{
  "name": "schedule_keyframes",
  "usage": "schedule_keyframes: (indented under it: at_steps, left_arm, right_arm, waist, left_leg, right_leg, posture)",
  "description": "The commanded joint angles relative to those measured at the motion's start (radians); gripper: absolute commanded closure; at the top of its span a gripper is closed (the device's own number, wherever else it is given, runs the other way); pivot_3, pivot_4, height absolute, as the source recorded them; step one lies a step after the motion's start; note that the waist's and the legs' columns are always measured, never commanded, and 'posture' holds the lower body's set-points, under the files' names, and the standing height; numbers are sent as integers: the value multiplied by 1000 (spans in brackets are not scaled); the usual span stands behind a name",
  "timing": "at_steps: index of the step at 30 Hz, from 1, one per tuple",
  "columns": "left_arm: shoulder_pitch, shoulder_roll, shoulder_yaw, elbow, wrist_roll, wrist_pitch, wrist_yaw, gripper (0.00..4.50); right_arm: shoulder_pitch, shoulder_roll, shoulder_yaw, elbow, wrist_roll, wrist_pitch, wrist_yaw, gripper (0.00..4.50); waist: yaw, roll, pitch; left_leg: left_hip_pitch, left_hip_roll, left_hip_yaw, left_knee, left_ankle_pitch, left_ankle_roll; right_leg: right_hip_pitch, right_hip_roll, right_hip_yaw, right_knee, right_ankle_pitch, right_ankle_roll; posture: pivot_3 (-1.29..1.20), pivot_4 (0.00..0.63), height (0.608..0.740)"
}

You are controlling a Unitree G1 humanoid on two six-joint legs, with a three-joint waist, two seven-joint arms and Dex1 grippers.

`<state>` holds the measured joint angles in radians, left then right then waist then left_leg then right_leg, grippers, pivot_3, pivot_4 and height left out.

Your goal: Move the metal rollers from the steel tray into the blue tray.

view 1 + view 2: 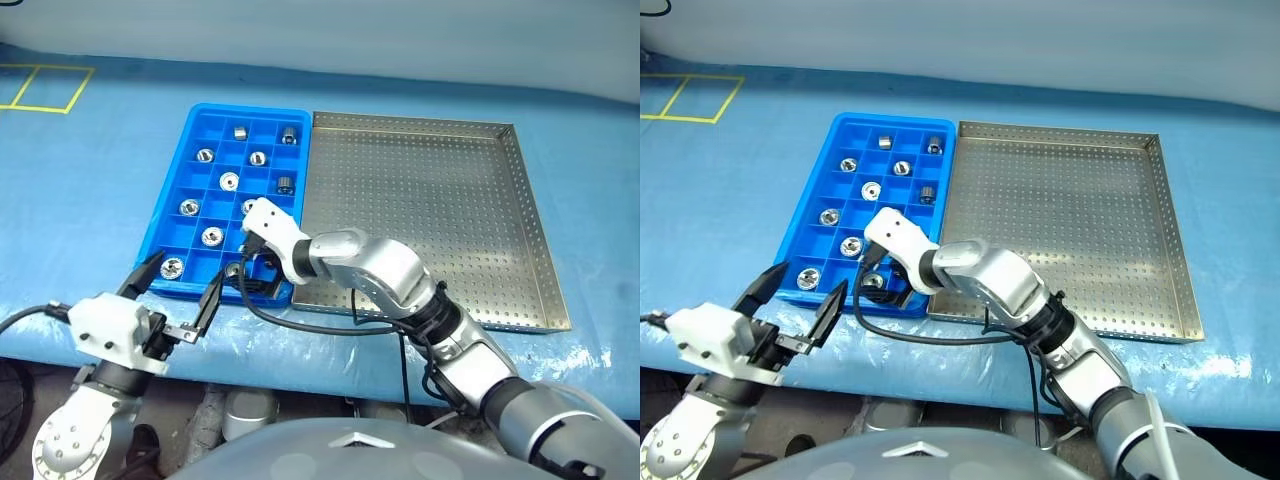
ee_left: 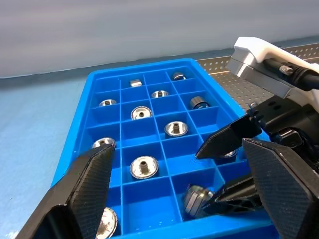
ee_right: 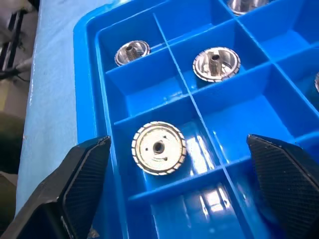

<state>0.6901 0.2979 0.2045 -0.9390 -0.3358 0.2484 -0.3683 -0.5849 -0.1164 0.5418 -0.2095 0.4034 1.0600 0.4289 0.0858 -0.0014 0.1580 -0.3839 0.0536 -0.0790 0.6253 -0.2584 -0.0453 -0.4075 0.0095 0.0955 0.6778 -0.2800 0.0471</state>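
The left gripper point(image 1: 182, 292) is held with its fingers spread and nothing between them, just short of the blue tray's point(image 1: 170, 190) near rim. The right gripper point(image 2: 219, 172) is seen released over the tray's near row, one of the metal rollers point(image 3: 159, 148) lying loose in the compartment between its fingers. Beyond them, the steel tray point(image 1: 520, 220) lies bare, touching the blue tray.
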Motion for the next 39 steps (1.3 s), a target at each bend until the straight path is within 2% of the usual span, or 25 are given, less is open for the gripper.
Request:
schedule_keyframes:
  at_steps: [1,7,15,19,25,39]
  left_arm:
    - [-109,47,-17,34,-38,48,-23,0]
    - [-353,108,-95,181,-9,135,-33,0]
    - [-603,80,-160,405,48,150,1,0]
    - [-625,63,-164,467,70,125,10,0]
    - [-633,25,-170,507,66,90,14,0]
    - [-574,44,-179,472,79,87,-15,0]
  right_arm:
    - [64,-16,-142,-164,16,-68,-21,43]
    - [211,-93,-266,-256,-33,-119,-89,43]
    - [461,-138,-406,-331,-111,-362,-150,43]
    - [549,-169,-432,-333,-156,-492,-136,43]
    - [634,-170,-442,-326,-162,-621,-108,43]
    - [609,-135,-429,-262,-167,-669,-96,43]
  waist:
    - [-5,1,0]
    - [-54,1,-1]
    - [-156,1,-1]
    - [-193,1,-1]
    - [-213,0,-1]
    - [-204,0,-1]
  left_leg:
    - [0,0,0,0,0,0]
    - [1,0,0,1,1,-2]
    - [0,-1,1,2,1,-2]
    - [1,-1,1,2,1,-2]
    - [5,-1,1,3,1,-2]
    - [7,-1,1,4,1,-2]
  right_leg:
    - [0,0,0,0,0,0]
    - [2,-1,0,1,1,0]
    - [2,-1,1,2,2,1]
    - [2,-1,2,2,2,1]
    - [7,-1,3,3,2,2]
    - [9,-1,3,2,2,3]
  posture:
    - [175,150,740]
    - [24,150,740]
    - [-107,150,740]
    - [-134,150,740]
    - [-128,150,740]
    - [-90,150,740]
